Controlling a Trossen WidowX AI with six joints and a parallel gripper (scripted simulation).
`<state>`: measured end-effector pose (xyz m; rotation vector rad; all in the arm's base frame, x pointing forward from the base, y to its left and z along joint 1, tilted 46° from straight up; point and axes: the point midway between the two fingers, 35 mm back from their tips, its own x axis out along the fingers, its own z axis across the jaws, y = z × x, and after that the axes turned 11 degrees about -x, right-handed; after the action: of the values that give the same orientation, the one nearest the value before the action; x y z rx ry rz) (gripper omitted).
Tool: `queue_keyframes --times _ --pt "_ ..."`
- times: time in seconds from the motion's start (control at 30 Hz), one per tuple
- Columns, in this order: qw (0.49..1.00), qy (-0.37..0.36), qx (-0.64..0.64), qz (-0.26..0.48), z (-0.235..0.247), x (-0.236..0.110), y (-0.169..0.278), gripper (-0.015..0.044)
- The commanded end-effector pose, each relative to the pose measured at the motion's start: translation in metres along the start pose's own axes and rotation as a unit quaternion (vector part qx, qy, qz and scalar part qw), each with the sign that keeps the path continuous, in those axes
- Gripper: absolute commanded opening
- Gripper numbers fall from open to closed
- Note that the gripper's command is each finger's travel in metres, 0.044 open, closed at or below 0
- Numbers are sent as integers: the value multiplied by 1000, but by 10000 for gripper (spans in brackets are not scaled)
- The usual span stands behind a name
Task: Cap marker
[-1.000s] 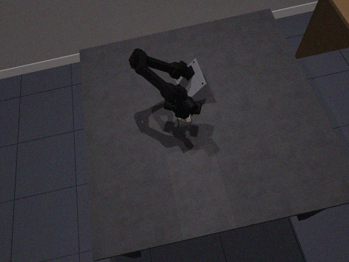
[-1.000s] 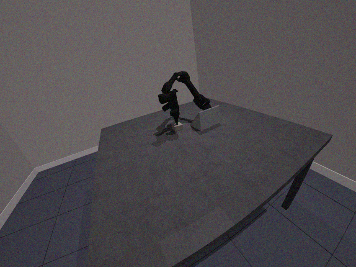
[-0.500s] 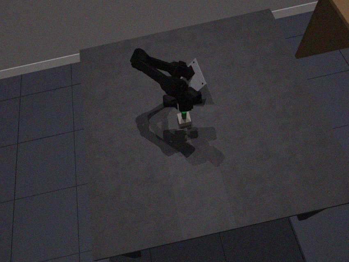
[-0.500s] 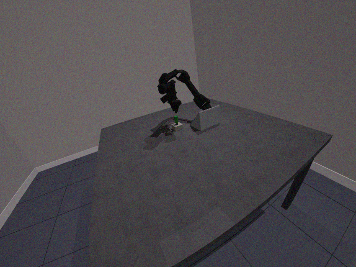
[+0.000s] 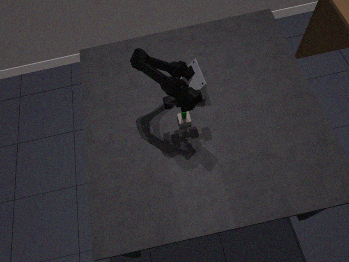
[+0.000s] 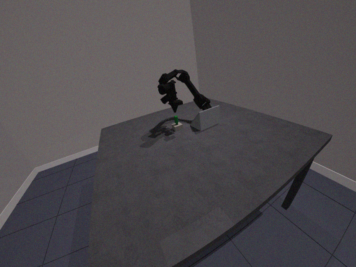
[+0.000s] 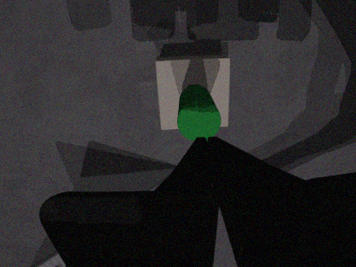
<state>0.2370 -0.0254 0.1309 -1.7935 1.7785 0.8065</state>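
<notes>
The green cap (image 5: 184, 114) (image 6: 176, 119) (image 7: 198, 120) sits on top of the marker, which stands upright in the white holder block (image 5: 180, 120) (image 6: 178, 127) (image 7: 166, 96). The marker's own body is mostly hidden under the cap. My gripper (image 5: 184, 109) (image 6: 174, 110) (image 7: 205, 146) is shut with nothing between its fingers. It hangs just above the cap's top, apart from it in the exterior view. In the wrist view the closed fingertips meet right at the near edge of the cap.
The arm's grey base plate (image 5: 197, 73) (image 6: 208, 120) stands just behind the holder block. The dark table (image 5: 253, 141) (image 6: 201, 172) carries only these things. A brown piece of furniture (image 5: 321, 31) stands off the table's far right corner.
</notes>
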Motion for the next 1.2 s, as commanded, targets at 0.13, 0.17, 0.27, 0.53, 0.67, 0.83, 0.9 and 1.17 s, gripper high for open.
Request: queue_keyframes --times 0.13,0.17,0.27,0.53,0.67,0.83,0.9,1.17 --pt "1000 1 -3 0 0 2 0 0" --pt "1000 1 -3 -1 0 3 0 0" --pt "1000 1 -3 -1 0 8 0 0" --pt "1000 1 -3 -1 0 19 0 0" --pt "1000 1 -3 -1 0 25 0 0" --pt "1000 1 -3 -1 0 33 0 0" --pt "1000 1 -3 -1 0 36 0 0" --pt "1000 -2 0 -1 0 35 -1 0"
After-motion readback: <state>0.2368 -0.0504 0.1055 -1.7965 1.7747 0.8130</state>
